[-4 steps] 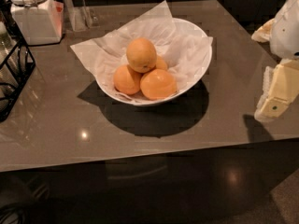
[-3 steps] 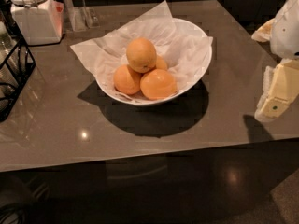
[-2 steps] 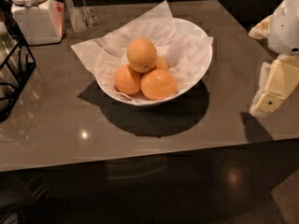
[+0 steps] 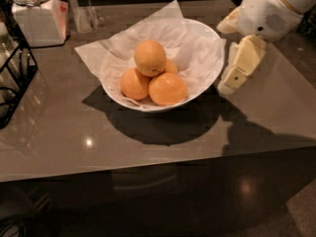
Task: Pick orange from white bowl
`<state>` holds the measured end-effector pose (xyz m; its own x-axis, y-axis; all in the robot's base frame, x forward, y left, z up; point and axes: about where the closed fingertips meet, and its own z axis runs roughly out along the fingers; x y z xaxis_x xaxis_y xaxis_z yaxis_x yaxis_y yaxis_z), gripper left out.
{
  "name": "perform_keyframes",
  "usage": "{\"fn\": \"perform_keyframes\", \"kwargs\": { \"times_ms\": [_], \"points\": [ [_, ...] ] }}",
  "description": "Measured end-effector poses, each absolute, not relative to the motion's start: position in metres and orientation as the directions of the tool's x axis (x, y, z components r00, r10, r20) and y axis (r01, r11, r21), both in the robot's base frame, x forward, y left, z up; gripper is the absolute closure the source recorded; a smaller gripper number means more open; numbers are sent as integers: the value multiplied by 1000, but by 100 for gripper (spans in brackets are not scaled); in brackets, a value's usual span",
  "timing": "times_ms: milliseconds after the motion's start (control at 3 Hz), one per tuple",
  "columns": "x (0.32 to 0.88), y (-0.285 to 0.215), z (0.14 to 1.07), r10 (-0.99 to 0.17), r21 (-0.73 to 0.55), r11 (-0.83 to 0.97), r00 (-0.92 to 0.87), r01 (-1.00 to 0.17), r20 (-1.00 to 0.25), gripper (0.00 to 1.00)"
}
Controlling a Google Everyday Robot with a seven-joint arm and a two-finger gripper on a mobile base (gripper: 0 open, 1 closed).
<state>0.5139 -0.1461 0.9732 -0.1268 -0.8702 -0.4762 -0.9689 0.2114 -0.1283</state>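
The white bowl [image 4: 121, 98] stands in the middle of the grey table, lined with crumpled white paper [image 4: 195, 48]. The orange [image 4: 150, 57], dull yellowish-tan and the largest, lies on top of the pile in the bowl. Smaller, brighter oranges [image 4: 168, 89] lie under and around it. My gripper [image 4: 222, 58] hangs at the bowl's right rim, above the table, to the right of the orange and apart from it. Its cream fingers [image 4: 241, 63] stand spread and hold nothing.
A white lidded jar [image 4: 35, 15] stands at the back left. A black wire rack [image 4: 14, 78] is at the left edge. A clear glass object [image 4: 88, 10] is behind the bowl. The table's front edge [image 4: 148, 168] runs across below.
My gripper has moved left from the table's right side up to the bowl's right rim. The bowl and the oranges lie as they did.
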Motion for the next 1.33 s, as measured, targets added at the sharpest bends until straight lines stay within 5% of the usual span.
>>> {"fn": "perform_keyframes", "kwargs": {
  "times_ms": [1333],
  "points": [
    [562, -60, 944, -774, -25, 31, -9, -999, -633, 0]
  ]
}}
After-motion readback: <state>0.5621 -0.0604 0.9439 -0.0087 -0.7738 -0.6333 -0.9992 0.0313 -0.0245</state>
